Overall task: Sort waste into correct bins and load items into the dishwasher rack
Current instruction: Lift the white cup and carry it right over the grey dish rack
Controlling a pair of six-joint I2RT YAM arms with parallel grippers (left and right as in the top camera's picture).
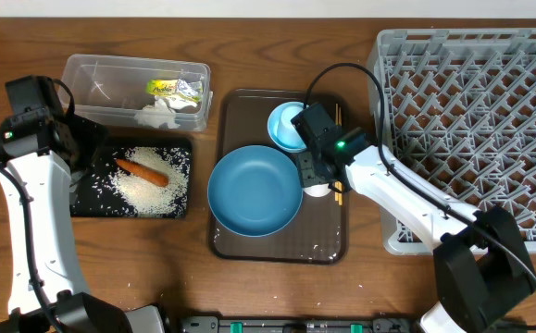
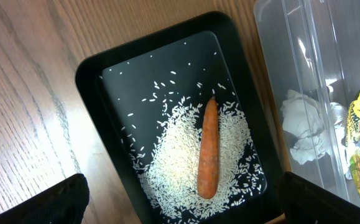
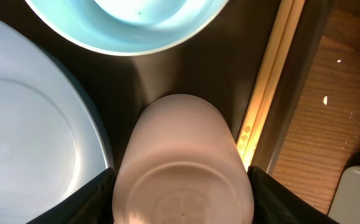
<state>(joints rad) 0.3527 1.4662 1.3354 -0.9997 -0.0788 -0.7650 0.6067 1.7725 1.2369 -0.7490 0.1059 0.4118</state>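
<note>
Wood-grain tabletop [image 1: 277, 296] carries two bins at the left, one brown serving tray [image 1: 328, 245] in the middle and one grey dishwasher rack [image 1: 471, 111] at the right. One bin is the clear tub [image 1: 92, 69], holding one green-yellow wrapper [image 1: 175, 90] and crumpled white paper [image 2: 304, 124], whose wads I cannot count apart. Just beside it, the black tray [image 2: 99, 68] holds a heap of rice [image 2: 176, 162] and one carrot [image 2: 208, 149]. The carrot lies flat on the grains, its long axis running roughly left to right in the overhead view, the thin tip to the left. On the serving tray sit one dark-blue bowl [image 1: 255, 190], one light-blue dish [image 3: 127, 25], one white cup [image 3: 183, 149] and two chopsticks [image 3: 270, 93]. The chopsticks lie side by side along the tray's right edge, their length running from far to near. The cup stands between bowl and chopsticks, near the light-blue dish, with its flat base turned toward the wrist camera. The right gripper [image 3: 181, 199] is over it, one finger set against each side of the cup in a grasp. The left gripper [image 2: 181, 202] hangs above the black tray with its jaws spread wide and nothing between them.
</note>
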